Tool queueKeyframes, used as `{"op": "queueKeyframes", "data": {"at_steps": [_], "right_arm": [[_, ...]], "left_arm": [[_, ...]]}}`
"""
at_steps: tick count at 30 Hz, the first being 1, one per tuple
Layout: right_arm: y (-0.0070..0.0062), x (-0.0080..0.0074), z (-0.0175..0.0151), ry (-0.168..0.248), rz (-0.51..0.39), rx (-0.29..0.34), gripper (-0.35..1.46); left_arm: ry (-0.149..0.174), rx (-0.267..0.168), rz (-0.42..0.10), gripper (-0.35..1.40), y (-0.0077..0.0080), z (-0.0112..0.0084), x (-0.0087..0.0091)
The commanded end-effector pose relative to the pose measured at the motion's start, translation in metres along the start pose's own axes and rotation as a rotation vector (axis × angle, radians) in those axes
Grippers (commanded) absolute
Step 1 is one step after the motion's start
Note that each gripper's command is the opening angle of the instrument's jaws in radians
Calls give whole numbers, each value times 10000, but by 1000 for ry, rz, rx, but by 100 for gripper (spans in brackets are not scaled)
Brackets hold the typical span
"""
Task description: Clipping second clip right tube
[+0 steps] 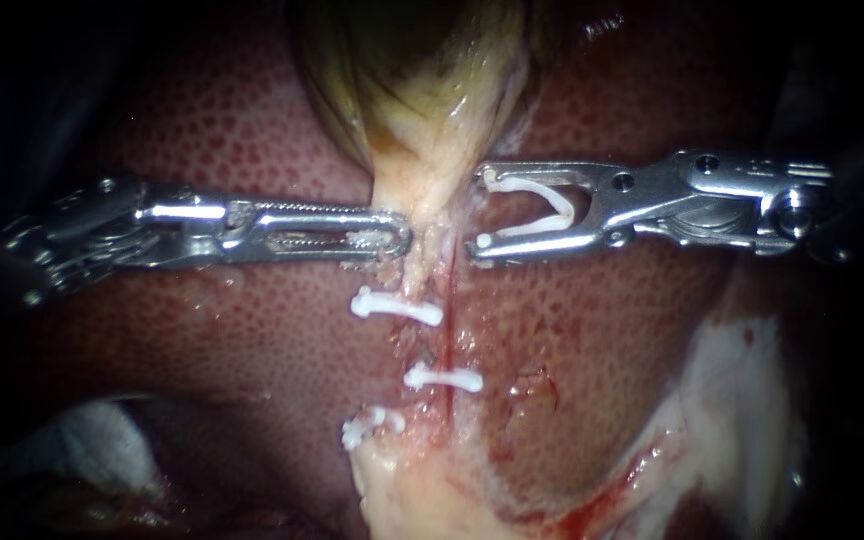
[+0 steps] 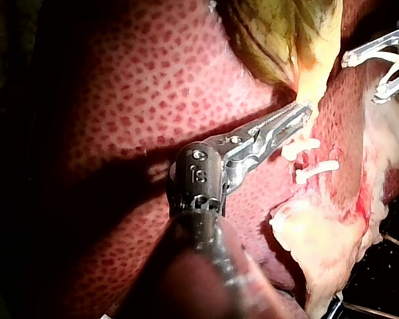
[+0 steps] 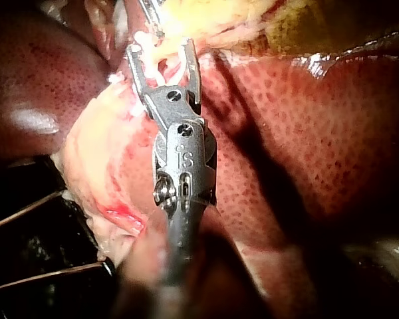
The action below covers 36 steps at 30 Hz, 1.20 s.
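The right instrument stands with its jaws spread wide. An open clip is seated between them, one leg against each jaw and its mouth facing the tissue. The clip is a light, springy plastic piece, so I judge it will latch only if the jaws close squarely; a twist could skew or drop it. Just ahead of the mouth, not yet inside it, runs the right tube, a thin reddish strand in the pale band below the gallbladder neck. It looks soft, wet and easily torn. It is best taken across its full width on the bare stretch above the middle clip, which seems to sit on it. The upper clip lies just beside that stretch, on the left strand as far as I can tell, and could foul the jaw tips. A lowest clip sits farther down by the pale fatty flap. Across the band, the left instrument has its jaws closed on the gallbladder neck, its tips near the clip's path. Beyond rise the yellow-green gallbladder and the mottled liver.
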Motion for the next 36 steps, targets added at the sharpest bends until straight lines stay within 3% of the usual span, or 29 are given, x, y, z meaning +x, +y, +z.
{"op": "queueKeyframes", "data": {"at_steps": [1,6,10,16,19,28,31,36], "right_arm": [[0,0,0,0,0,0,49],[0,-1,0,0,-1,0,49],[-1,-1,0,0,-1,0,49],[-1,-2,0,0,-1,0,49],[-1,-2,0,0,-1,0,49],[-3,-7,4,0,-5,4,49],[-6,-19,13,-15,-15,13,49],[-13,-55,42,-78,19,45,49]], "left_arm": [[0,0,0,-35,0,-1,0],[1,0,-3,-35,0,-13,7],[15,21,-17,-35,-4,-44,28],[88,35,-20,-35,-3,-102,62],[115,31,-16,-35,0,-118,74],[122,37,-13,-35,7,-119,74],[122,37,-13,-35,7,-119,74],[122,38,-13,-35,8,-119,74]]}}
